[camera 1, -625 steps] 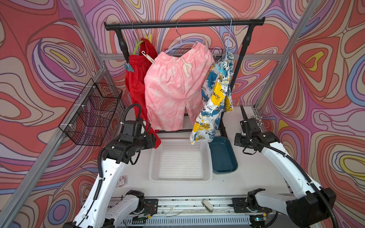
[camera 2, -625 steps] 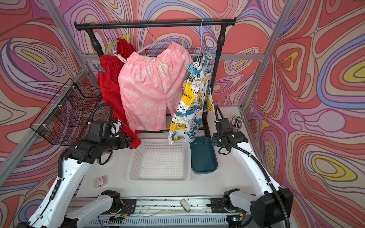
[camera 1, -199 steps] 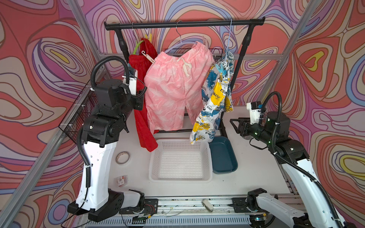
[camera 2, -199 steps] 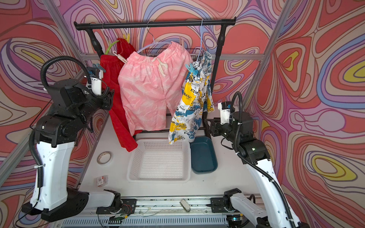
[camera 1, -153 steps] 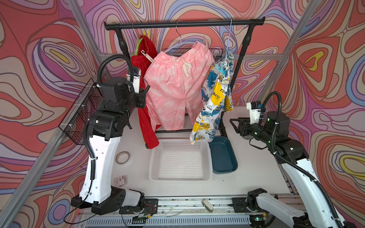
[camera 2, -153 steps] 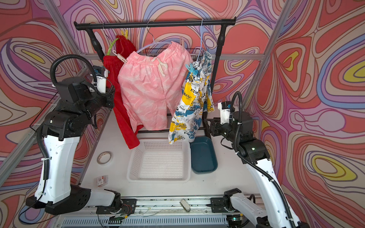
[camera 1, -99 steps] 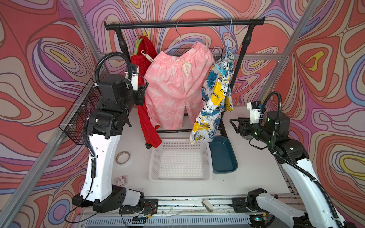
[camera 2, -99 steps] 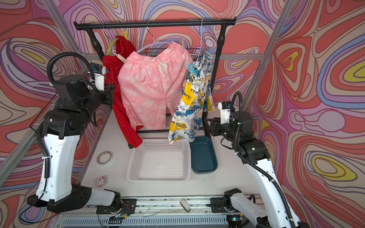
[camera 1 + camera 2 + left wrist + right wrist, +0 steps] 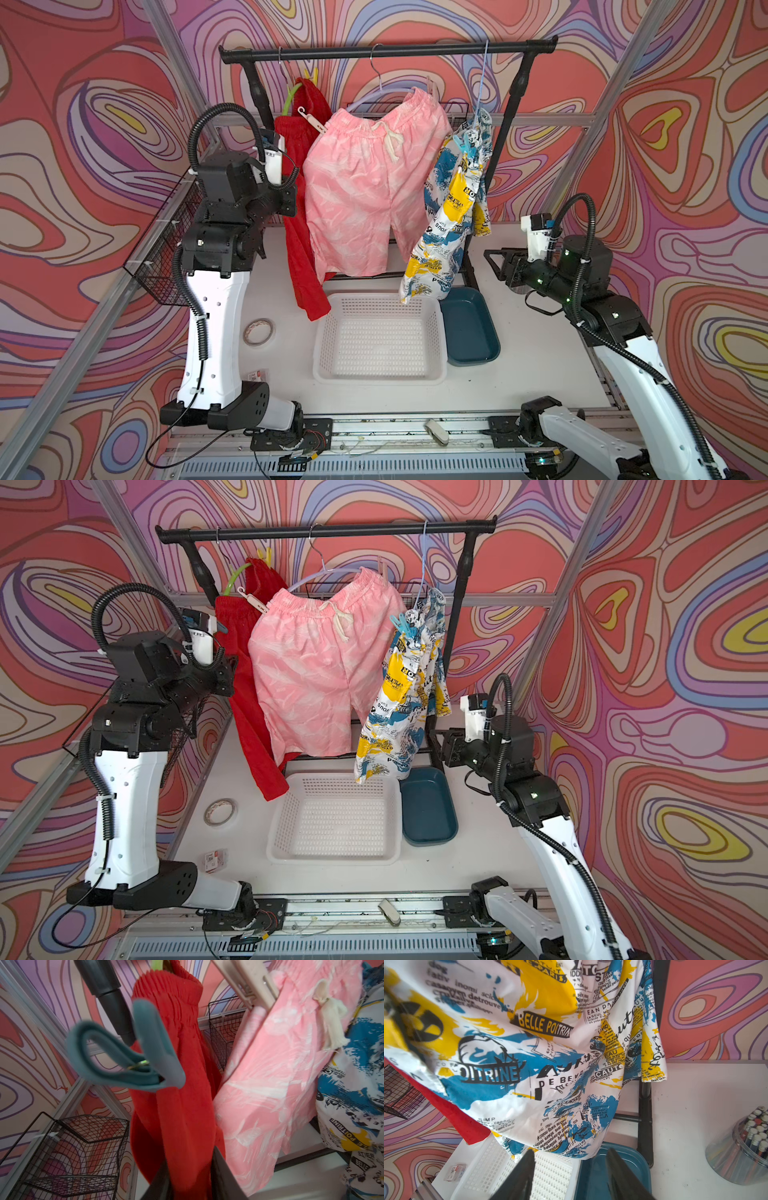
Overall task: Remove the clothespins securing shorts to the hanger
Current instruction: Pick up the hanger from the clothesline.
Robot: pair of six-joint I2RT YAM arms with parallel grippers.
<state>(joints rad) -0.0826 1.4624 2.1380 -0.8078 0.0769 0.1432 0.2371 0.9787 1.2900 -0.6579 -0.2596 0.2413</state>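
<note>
Three shorts hang from the black rail [image 9: 386,50]: red [image 9: 299,249], pink [image 9: 365,187] and newspaper print [image 9: 453,208]. A teal-grey clothespin [image 9: 124,1053] grips the red waistband's edge. A yellow one [image 9: 309,75] sits at its top and a pale beige one [image 9: 309,118] where red meets pink. A light blue clothespin [image 9: 465,143] holds the print pair. My left gripper [image 9: 191,1155] is raised beside the red shorts [image 9: 178,1105] and closing on their cloth below the teal-grey peg. My right gripper [image 9: 570,1153] stands open and empty, just right of the print shorts.
A white perforated basket [image 9: 378,376] and a dark blue tray [image 9: 469,328] lie on the table under the clothes. A black wire basket [image 9: 166,249] hangs on the left frame. A tape roll [image 9: 258,331] lies front left, and a clear jar of pens [image 9: 747,1147] stands at the right.
The left arm has risen well up beside the red shorts and its jaws have narrowed onto the red cloth, which swung a little. The right arm has risen too.
</note>
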